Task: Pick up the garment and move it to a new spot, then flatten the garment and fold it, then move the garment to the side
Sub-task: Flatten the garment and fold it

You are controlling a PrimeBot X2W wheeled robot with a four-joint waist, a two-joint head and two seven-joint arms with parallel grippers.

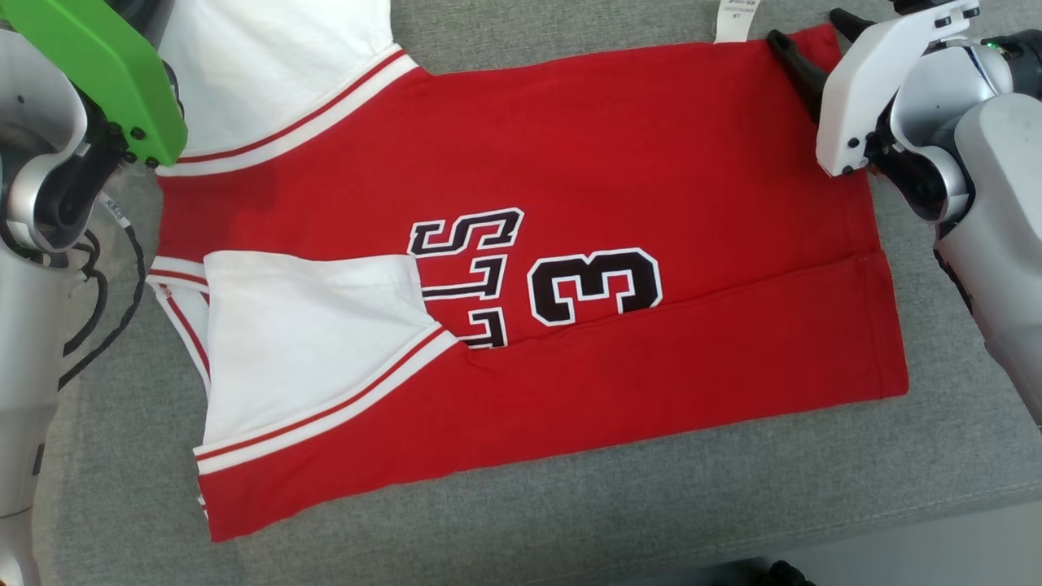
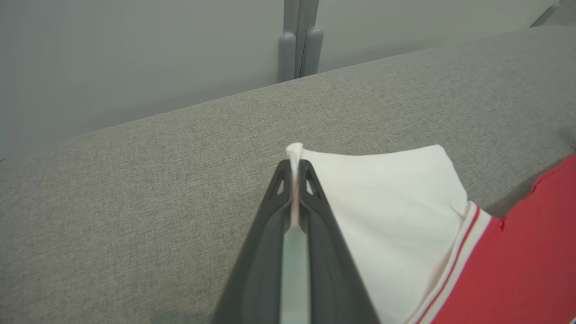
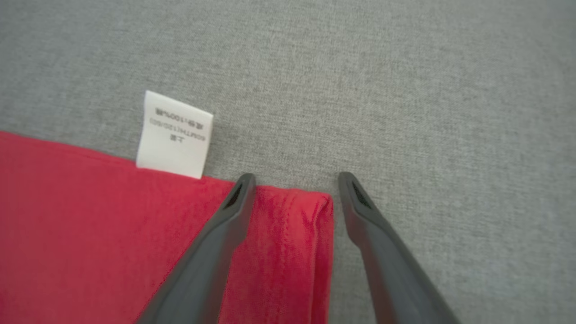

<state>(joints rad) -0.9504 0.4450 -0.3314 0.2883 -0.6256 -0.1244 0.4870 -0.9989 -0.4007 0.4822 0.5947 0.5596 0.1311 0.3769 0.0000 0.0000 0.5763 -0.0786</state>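
The red jersey with white sleeves and black numerals (image 1: 619, 163) lies flat in the middle of the grey cloth-covered tabletop (image 1: 570, 521). Its near side is already folded over the chest, with the near sleeve on top.

The left gripper (image 2: 294, 180) has its fingers pinched tight on the edge of the far white sleeve (image 2: 396, 202). The right gripper (image 3: 294, 180) has its fingers spread wide, one over the red cloth and one just off it, straddling the far hem corner (image 3: 292, 225) beside the white care label (image 3: 174, 135).

The step in hand looks like folding the far side. To do it well, the right fingers should go down and close through every layer of the corner before either arm lifts. Both arms should then rise together, keep the far edge taut between them, and lay it down parallel to the near fold.

The jersey's long axis runs across the head view. The shoulders and sleeves point to the robot's left and the hem to its right.
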